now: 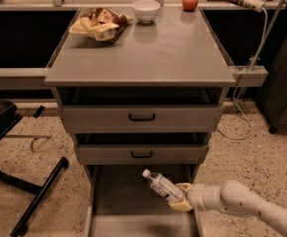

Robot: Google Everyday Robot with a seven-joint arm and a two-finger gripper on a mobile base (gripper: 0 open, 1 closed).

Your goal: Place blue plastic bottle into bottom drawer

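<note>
The blue plastic bottle (159, 183) is gripped, tilted, by the hand (178, 200) above the bottom drawer (118, 207); its label cannot be read.

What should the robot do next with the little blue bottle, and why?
Probably lower it slightly: at the right of the open grey metal bottom drawer, the gripper holds the small clear bluish plastic bottle tilted, seemingly above its floor.

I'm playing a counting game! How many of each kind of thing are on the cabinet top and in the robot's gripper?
snack bag: 1
white bowl: 1
red apple: 1
blue plastic bottle: 1, held in the gripper over the open bottom drawer
Total: 4
</note>
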